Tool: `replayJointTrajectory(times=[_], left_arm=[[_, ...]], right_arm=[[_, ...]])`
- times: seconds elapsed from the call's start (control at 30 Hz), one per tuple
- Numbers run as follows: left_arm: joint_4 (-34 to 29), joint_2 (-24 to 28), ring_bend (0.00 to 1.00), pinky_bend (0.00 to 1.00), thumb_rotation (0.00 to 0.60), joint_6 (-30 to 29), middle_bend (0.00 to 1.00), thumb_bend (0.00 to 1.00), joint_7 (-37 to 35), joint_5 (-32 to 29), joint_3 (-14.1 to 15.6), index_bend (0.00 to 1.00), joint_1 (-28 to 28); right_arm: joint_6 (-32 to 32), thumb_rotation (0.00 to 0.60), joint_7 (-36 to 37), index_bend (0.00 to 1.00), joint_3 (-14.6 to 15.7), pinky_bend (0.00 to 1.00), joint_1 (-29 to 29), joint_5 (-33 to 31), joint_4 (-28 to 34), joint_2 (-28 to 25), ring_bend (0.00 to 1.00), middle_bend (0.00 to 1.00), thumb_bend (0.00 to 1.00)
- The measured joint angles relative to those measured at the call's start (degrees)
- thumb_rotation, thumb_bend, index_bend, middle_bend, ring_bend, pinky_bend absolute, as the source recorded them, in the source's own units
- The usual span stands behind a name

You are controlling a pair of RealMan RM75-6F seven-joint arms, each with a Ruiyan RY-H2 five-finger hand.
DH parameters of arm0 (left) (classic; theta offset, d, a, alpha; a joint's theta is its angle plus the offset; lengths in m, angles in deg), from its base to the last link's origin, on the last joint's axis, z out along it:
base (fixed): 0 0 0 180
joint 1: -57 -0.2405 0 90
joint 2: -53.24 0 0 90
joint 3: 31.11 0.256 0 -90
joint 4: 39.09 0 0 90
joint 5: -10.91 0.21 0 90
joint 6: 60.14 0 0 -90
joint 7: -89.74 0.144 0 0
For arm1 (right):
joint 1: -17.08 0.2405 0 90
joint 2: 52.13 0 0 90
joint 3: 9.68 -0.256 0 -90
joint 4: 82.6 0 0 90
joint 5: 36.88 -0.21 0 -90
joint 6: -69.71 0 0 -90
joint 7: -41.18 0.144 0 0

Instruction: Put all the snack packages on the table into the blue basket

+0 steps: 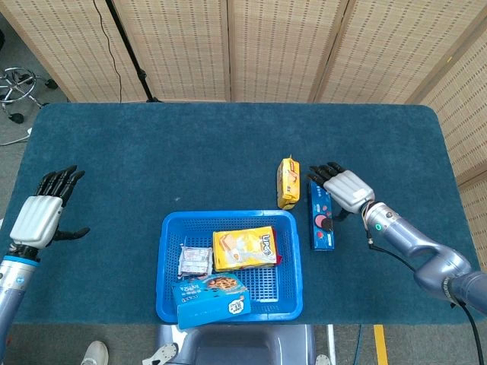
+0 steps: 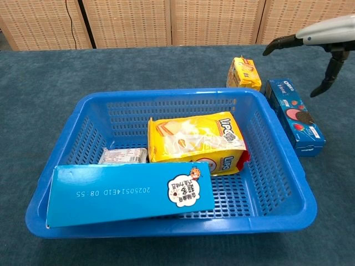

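Observation:
The blue basket (image 1: 169, 228) (image 2: 277, 149) sits at the table's front middle. Inside lie a yellow biscuit bag (image 1: 245, 248) (image 2: 195, 142), a small white packet (image 1: 195, 261) (image 2: 123, 155) and a blue cookie box (image 1: 212, 299) (image 2: 127, 192). On the cloth right of the basket lies a blue Oreo box (image 1: 320, 222) (image 2: 293, 113), and behind the basket's back right corner a small yellow snack pack (image 1: 288, 182) (image 2: 243, 73). My right hand (image 1: 342, 187) (image 2: 317, 37) hovers open just above the Oreo box's far end, holding nothing. My left hand (image 1: 42, 214) is open at the far left, away from everything.
Dark teal cloth covers the table (image 1: 190, 152). Woven screens (image 1: 228, 46) stand behind it. A stool base (image 1: 19, 84) is off the far left corner, and my own body stands at the front edge.

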Motion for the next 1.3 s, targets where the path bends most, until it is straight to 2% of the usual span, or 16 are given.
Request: replayJointTrajectory(times=[0.1, 0.3, 0.6, 0.8, 1.07, 1.3], left_arm=[[0.2, -0.2, 0.00, 0.00, 0.600, 0.9, 0.00, 0.00, 0.4, -0.3, -0.4, 0.00, 0.1], [0.5, -0.7, 0.00, 0.00, 0.600, 1.8, 0.00, 0.00, 1.1, -0.4, -1.1, 0.00, 0.2], [1.1, -1.1, 0.00, 0.00, 0.600, 2.3, 0.00, 0.00, 1.5, -0.9, -2.0, 0.00, -0.2], [1.5, -1.1, 0.00, 0.00, 0.600, 2.7, 0.00, 0.00, 1.0, -1.2, -2.5, 0.00, -0.4], [1.7, -0.6, 0.00, 0.00, 0.600, 3.3, 0.00, 0.00, -0.8, -1.3, -2.7, 0.00, -0.8], [2.2, -0.2, 0.00, 0.00, 0.600, 4.6, 0.00, 0.00, -2.1, -1.0, -3.0, 0.00, -0.8]], right_arm=[[0.7, 0.600, 1.9, 0.00, -0.7, 0.00, 2.4, -1.1, -3.5, 2.1, 0.00, 0.00, 0.00], [3.0, 0.600, 9.8, 0.00, -1.1, 0.00, 6.8, -1.6, -6.3, 4.3, 0.00, 0.00, 0.00], [2.4, 0.600, 15.4, 0.00, 1.5, 0.00, 14.3, 3.1, -16.2, 11.2, 0.00, 0.00, 0.00], [3.6, 0.600, 16.1, 0.00, 4.3, 0.00, 18.5, 5.3, -22.4, 16.4, 0.00, 0.00, 0.00], [5.0, 0.600, 12.9, 0.06, 6.9, 0.00, 20.2, 6.1, -28.2, 21.2, 0.00, 0.00, 0.00], [2.6, 0.600, 11.6, 0.02, 8.1, 0.00, 20.3, 5.7, -25.9, 18.2, 0.00, 0.00, 0.00]])
